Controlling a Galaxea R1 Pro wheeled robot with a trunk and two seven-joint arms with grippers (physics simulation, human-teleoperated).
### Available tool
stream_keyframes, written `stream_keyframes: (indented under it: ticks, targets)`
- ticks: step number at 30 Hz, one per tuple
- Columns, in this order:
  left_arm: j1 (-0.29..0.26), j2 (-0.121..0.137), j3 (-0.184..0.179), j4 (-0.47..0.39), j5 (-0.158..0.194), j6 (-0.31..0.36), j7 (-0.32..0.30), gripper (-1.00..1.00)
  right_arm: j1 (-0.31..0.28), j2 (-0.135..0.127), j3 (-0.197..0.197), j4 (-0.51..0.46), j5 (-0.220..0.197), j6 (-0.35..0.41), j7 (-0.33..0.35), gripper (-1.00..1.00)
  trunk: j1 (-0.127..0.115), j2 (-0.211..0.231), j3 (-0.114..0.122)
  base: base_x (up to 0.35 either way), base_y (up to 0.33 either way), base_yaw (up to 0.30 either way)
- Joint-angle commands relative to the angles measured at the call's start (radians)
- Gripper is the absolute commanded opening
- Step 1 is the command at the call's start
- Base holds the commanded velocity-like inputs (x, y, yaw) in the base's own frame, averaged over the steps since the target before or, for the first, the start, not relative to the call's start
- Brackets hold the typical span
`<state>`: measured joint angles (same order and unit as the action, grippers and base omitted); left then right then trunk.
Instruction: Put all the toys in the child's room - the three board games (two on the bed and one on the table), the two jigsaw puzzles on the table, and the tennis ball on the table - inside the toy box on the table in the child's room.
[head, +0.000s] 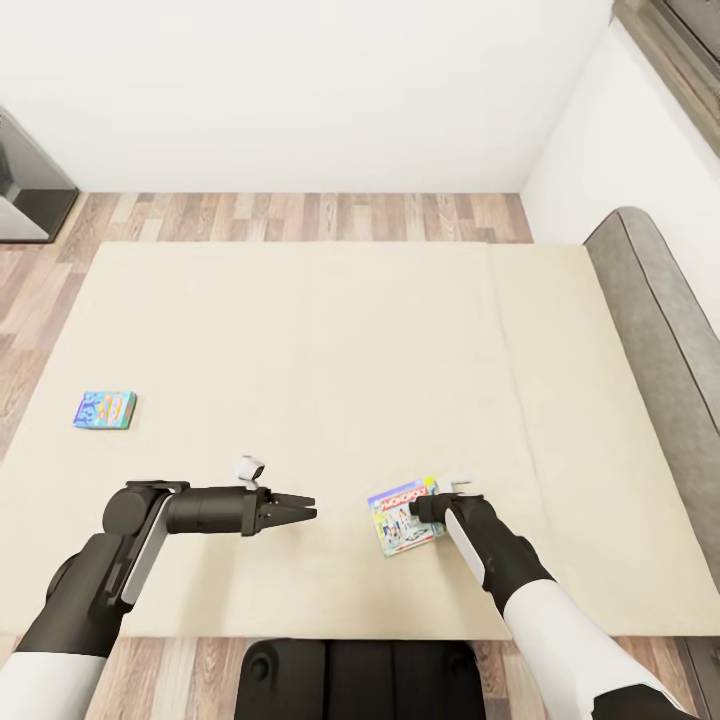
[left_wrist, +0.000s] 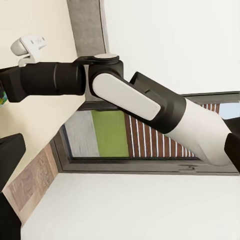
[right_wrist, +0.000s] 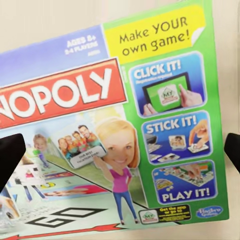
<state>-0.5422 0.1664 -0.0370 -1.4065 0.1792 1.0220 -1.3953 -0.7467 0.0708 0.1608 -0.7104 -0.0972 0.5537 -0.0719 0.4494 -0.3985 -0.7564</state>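
Note:
Two board games lie flat on the bed's beige mattress (head: 300, 350). The small blue one (head: 104, 410) is near the mattress's left edge, far from both grippers. The larger green-edged Monopoly box (head: 403, 518) (right_wrist: 125, 130) lies near the front edge. My right gripper (head: 432, 505) (right_wrist: 120, 150) hovers at that box's right side, open, with one dark fingertip (right_wrist: 10, 155) at each side of the box in the right wrist view. My left gripper (head: 308, 508) points right over bare mattress, open and holding nothing, well left of the Monopoly box.
The grey padded headboard (head: 650, 320) runs along the bed's right side. Wood-plank floor (head: 300, 215) lies beyond the mattress below a white wall. A dark cabinet (head: 30, 190) stands at the far left. My right arm (left_wrist: 150, 100) crosses a window in the left wrist view.

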Motion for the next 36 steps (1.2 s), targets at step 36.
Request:
stream_keyframes:
  ticks: [36]
  targets:
    - [0.0,0.001,-0.002,0.0,0.003,0.01,-0.001,1.0,0.0,-0.006,0.001,0.0,-0.01,0.001,-0.107,1.0,0.001,-0.002,0.001,0.0,0.0,0.0]
